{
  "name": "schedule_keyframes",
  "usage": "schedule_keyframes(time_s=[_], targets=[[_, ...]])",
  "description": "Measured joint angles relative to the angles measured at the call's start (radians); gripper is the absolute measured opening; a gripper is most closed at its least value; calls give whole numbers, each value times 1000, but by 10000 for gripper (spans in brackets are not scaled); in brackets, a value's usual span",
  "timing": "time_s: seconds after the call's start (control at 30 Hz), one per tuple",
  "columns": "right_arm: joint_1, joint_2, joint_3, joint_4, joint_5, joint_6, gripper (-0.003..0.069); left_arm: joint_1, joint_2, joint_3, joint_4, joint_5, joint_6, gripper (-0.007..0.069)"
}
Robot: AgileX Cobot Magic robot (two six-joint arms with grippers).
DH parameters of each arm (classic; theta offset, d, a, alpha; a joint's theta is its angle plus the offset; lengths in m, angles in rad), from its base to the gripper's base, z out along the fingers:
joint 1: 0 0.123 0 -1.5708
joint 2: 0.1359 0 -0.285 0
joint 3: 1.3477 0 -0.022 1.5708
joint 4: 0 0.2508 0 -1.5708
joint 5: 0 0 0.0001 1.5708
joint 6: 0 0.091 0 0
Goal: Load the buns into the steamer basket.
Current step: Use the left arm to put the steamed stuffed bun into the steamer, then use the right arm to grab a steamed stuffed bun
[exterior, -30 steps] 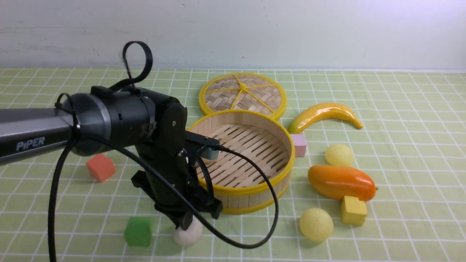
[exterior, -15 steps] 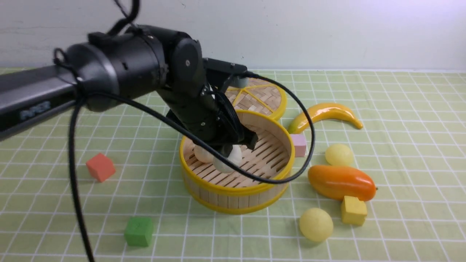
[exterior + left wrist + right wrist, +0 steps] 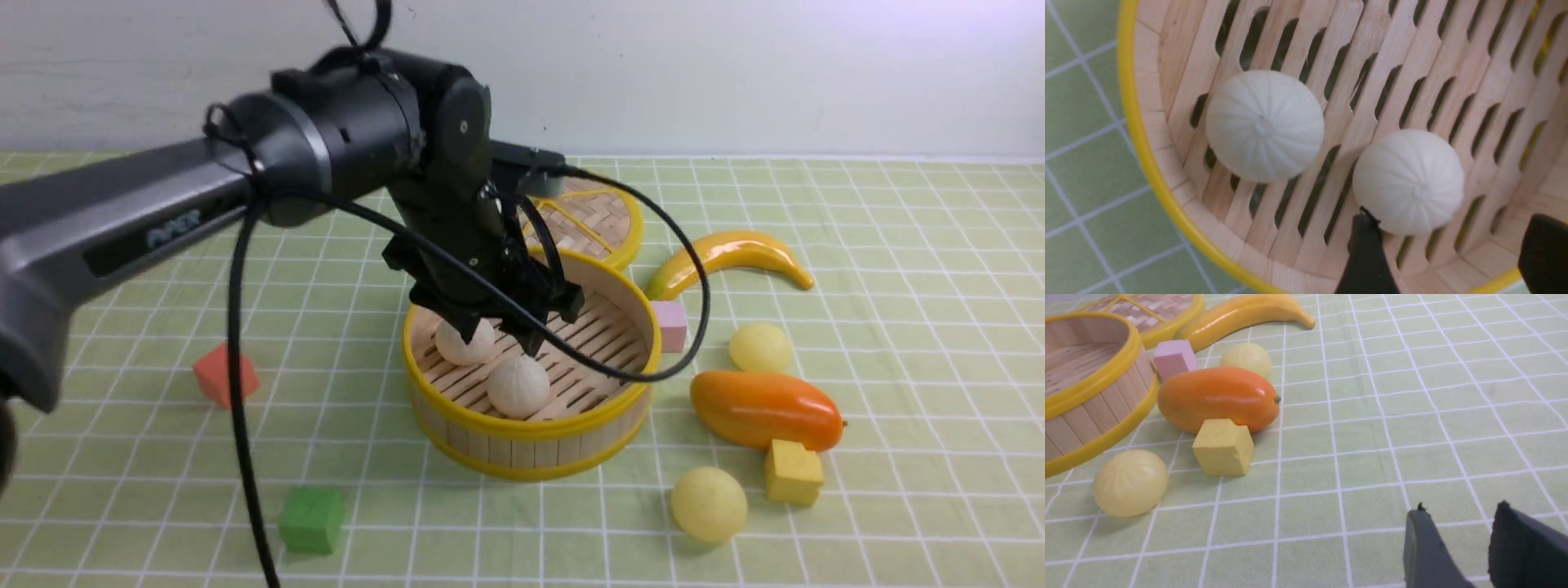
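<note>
The steamer basket (image 3: 531,426) stands mid-table. Two off-white pleated buns (image 3: 465,345) (image 3: 518,385) lie on its slotted floor, side by side in the left wrist view (image 3: 1265,124) (image 3: 1408,179). My left gripper (image 3: 500,336) hangs open and empty just over them inside the basket rim (image 3: 1133,122); one fingertip (image 3: 1367,253) is next to the nearer bun. Two pale yellow buns (image 3: 761,347) (image 3: 709,504) lie on the cloth right of the basket, also in the right wrist view (image 3: 1246,359) (image 3: 1131,482). My right gripper (image 3: 1470,539) hovers low over bare cloth, slightly open and empty.
The woven lid (image 3: 571,208) lies behind the basket. A banana (image 3: 727,257), pink cube (image 3: 671,325), orange mango (image 3: 766,408) and yellow cube (image 3: 793,472) sit to the right among the yellow buns. A red cube (image 3: 224,376) and green cube (image 3: 310,518) lie to the left.
My left gripper lifted an off-white bun from the cloth in front of the basket, carried it over the rim and let it go; it now rests beside the other white bun.
</note>
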Motion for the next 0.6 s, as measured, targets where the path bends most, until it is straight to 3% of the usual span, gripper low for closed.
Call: schedule_keyframes(time_s=[0.13,0.23,0.3,0.6], targets=[[0,0,0,0,0,0,239,0,-191,72,-46,-50,30,286],[0,0,0,0,0,0,239,0,-401,219,-80,-153,51,74],[0,0,0,0,0,0,239,0,-563,384,-109,-264,72,-13],[0,0,5,-13,-50,15,239,0,-1136,1086,-266,-646,98,-13]])
